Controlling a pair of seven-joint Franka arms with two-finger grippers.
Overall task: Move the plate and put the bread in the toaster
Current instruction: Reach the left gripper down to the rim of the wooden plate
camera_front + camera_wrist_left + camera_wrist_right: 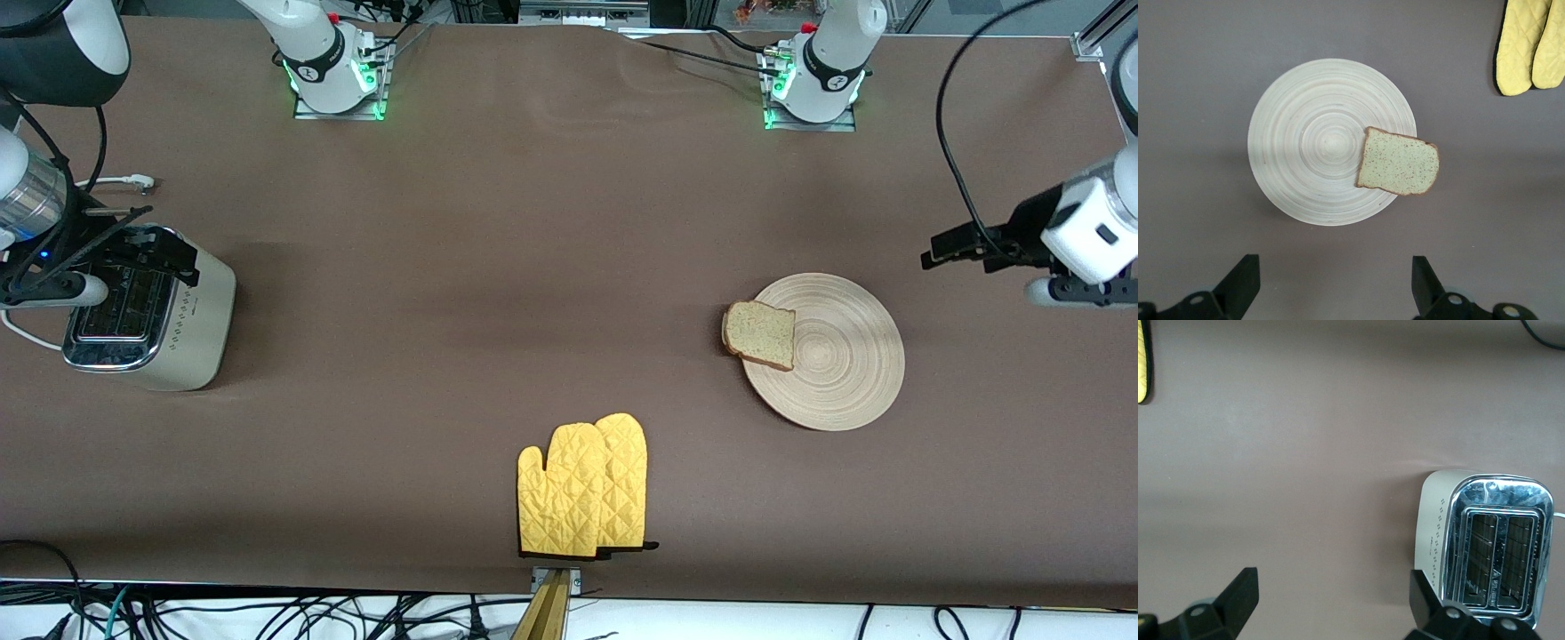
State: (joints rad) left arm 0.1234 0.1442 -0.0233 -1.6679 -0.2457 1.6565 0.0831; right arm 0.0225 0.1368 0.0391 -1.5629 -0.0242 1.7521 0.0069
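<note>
Front view: bread [760,334] half off plate [831,351]; left gripper [1331,283] open above, right gripper [1328,603] open, seemingly over toaster [147,324].

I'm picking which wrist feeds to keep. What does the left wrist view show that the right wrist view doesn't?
Only the left wrist view: the plate with the bread lying on it, overhanging its rim, and the open left hand over bare table beside the plate. Only the right wrist view: the toaster, both slots empty, under the open right hand. Both: the brown table and the yellow oven mitts.
</note>
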